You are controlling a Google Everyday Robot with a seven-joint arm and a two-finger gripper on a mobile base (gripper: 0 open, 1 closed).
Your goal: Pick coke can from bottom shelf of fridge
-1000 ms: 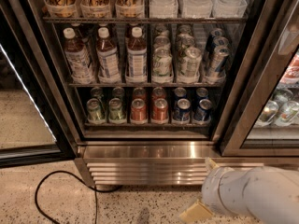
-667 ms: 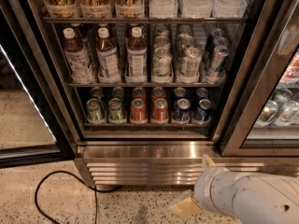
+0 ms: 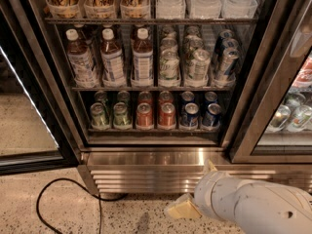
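The fridge [image 3: 156, 155] stands open in front of me, with a shiny louvred base. Its bottom shelf [image 3: 153, 129] holds a row of short cans. Two red coke cans sit in the middle front, one at the left [image 3: 144, 116] and one at the right [image 3: 166, 115], with more red cans behind them. Green cans [image 3: 110, 115] stand to their left and blue cans [image 3: 201, 115] to their right. My gripper [image 3: 181, 209] is low at the bottom of the view, in front of the louvred base, well below the cans. The white arm [image 3: 253, 208] enters from the lower right.
The rack above holds brown bottles [image 3: 112, 57] and tall cans [image 3: 195, 62]. A glass door [image 3: 29, 106] stands open at the left. A second cooler [image 3: 292, 111] is at the right. A black cable [image 3: 68, 199] loops on the speckled floor.
The arm and gripper have moved left across the bottom of the view. The cans have not moved.
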